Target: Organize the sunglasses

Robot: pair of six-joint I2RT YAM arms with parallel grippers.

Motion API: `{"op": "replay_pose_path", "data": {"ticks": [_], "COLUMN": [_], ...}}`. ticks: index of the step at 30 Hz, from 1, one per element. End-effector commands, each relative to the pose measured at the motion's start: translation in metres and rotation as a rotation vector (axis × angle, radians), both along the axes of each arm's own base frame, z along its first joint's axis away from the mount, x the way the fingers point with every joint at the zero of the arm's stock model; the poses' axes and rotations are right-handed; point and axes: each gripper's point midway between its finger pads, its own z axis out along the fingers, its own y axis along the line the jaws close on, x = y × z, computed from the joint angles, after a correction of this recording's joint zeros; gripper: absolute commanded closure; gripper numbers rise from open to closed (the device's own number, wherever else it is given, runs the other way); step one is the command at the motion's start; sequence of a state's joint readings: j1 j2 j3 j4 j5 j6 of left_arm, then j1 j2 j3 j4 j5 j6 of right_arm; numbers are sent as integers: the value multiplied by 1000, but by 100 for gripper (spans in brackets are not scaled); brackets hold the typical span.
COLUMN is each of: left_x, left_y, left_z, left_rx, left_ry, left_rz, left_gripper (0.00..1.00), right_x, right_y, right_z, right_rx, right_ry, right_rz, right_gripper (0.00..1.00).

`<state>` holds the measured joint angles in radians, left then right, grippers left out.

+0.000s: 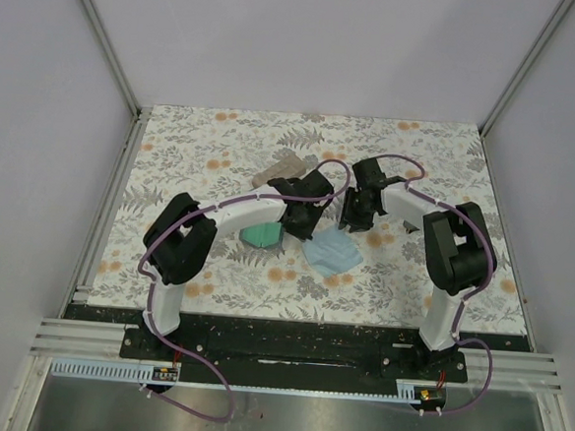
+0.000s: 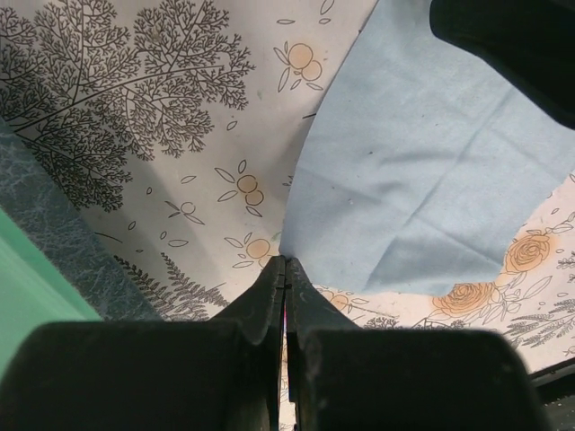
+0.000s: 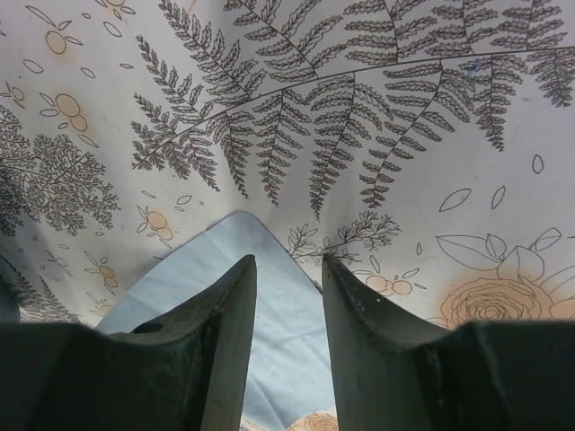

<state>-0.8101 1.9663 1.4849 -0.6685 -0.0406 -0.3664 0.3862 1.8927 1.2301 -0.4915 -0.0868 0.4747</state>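
The sunglasses seem to be partly in view beside my right arm. A light blue cloth lies on the floral table cover in the middle. My left gripper is shut, and in the left wrist view its tips meet right at a corner of the cloth, apparently pinching it. My right gripper is open and low over the cloth's far corner. In the right wrist view its fingers straddle the edge of the cloth with nothing between them.
An open case with a green lining lies just left of the cloth, and its slate-blue shell and green inside show beside my left gripper. A tan case lies farther back. The two grippers are close together.
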Motion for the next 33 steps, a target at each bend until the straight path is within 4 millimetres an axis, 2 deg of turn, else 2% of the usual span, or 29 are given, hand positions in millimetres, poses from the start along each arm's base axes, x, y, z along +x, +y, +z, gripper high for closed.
{"op": "replay_pose_path", "data": {"ticks": [1,11,23,27,33], "left_x": [-3,-34,-69,-84,-90], "left_y": [-19,-44,-66,-73,-78], "left_z": [25,30,35,37,43], "left_rx": [-108,-143,-187,-231,-253], "left_ry": [-23,-43,-26,1,1], "left_rz": [-36,-160,-254,-280,-289], "left_gripper": [100,100,100,100,100], "right_x": [17,13,-1,-11,-24], "right_y": [2,-8,-35,-41,-38], "right_z": [15,40,59,55,47], "right_rx": [-22,40,133,131,150], "right_ry": [-75,-108,-114,-101,-65], "right_rz": [2,-50,-116,-123,-108], "right_gripper": [57,57,57,57,57]}}
